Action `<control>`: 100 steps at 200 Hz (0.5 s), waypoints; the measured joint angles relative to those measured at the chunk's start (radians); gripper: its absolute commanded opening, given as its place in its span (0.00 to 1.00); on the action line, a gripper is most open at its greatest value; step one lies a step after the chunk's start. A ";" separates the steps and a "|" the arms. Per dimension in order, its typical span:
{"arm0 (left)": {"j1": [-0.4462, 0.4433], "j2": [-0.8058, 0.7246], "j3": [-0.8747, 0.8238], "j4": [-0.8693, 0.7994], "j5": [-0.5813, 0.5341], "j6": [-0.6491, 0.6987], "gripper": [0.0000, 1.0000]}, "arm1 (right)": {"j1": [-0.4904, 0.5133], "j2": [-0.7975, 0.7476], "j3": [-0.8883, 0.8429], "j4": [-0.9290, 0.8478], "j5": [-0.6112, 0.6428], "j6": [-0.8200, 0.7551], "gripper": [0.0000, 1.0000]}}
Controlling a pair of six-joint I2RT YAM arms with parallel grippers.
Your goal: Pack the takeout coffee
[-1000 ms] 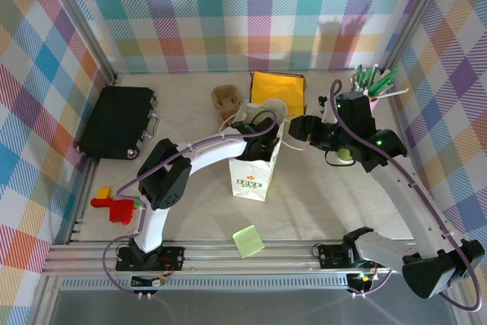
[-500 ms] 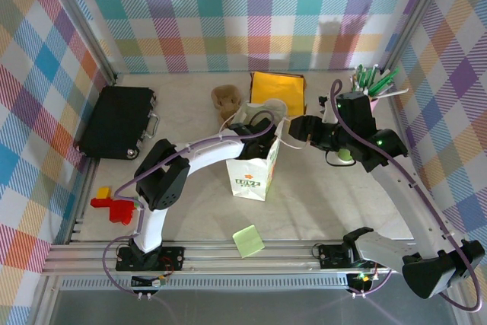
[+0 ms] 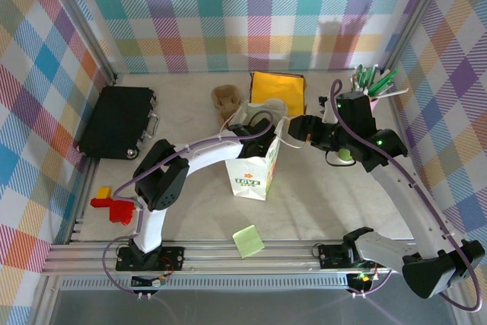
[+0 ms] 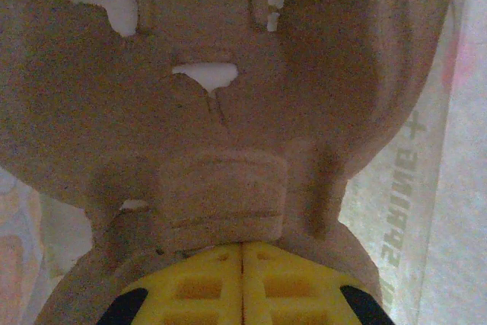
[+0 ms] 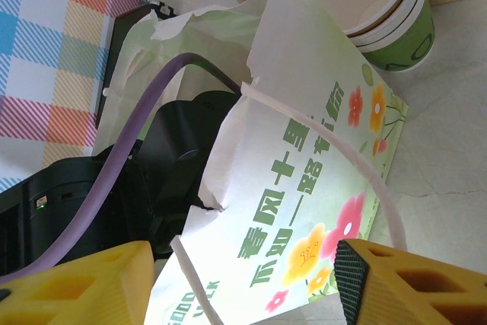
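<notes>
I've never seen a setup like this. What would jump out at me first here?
The white paper bag with green print, standing mid-table with the left arm plunged into its open top. Inside it, the left end effector is shut on a brown pulp cup carrier. The right end effector hangs open at the bag's rim, with stacked cream-and-green paper cups just behind the bag.

Cream-and-green paper cup [image 5: 373,1], lidless, just beside paper bag [image 5: 304,188]
</notes>
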 measured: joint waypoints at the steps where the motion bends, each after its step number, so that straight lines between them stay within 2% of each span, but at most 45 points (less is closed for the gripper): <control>1: 0.000 0.000 0.000 0.000 0.000 0.000 0.07 | 0.000 0.000 0.000 0.000 0.000 0.000 0.66; 100: -0.001 -0.003 0.095 -0.154 -0.049 0.000 0.08 | 0.000 0.000 -0.023 0.006 0.000 0.000 0.67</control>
